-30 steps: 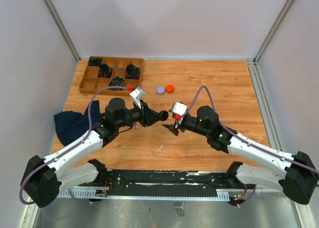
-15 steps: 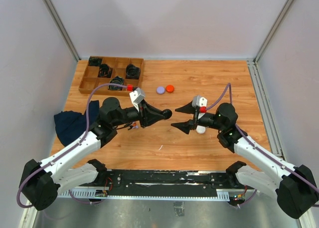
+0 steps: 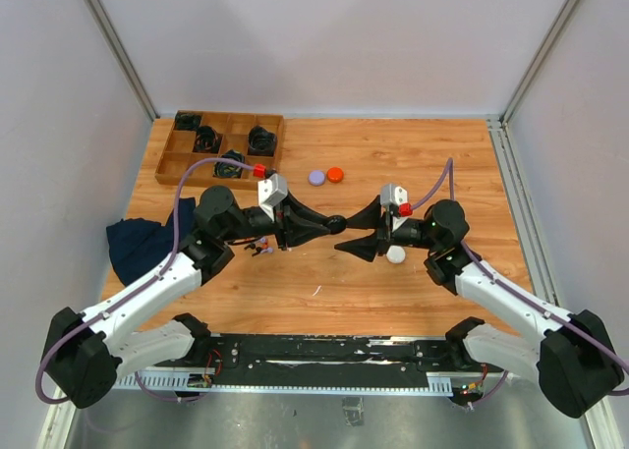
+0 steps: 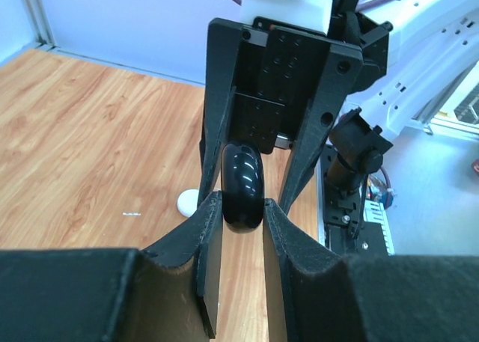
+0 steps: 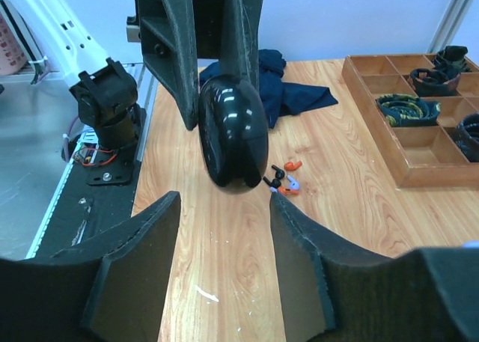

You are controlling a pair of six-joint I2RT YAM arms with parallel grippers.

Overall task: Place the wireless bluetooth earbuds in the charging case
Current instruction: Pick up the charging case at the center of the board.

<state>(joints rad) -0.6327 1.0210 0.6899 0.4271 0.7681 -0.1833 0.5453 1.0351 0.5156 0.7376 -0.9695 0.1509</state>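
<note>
Clamping the glossy black charging case (image 4: pixel 242 183) edge-on with the left gripper (image 4: pixel 241 207), aloft over mid-table, seemingly to offer it across for opening or steadying. Facing it from the right with the right gripper (image 5: pixel 224 203) spread wide, flanking it, apparently without contact. Leaving the earbuds (image 5: pixel 283 179) loose on the wood near the left arm, none inserted yet.

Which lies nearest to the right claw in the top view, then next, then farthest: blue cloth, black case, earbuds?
1. black case, just left of the right claw, in the left claw.
2. earbuds, farther left on the wood.
3. blue cloth, at the left edge.
</note>
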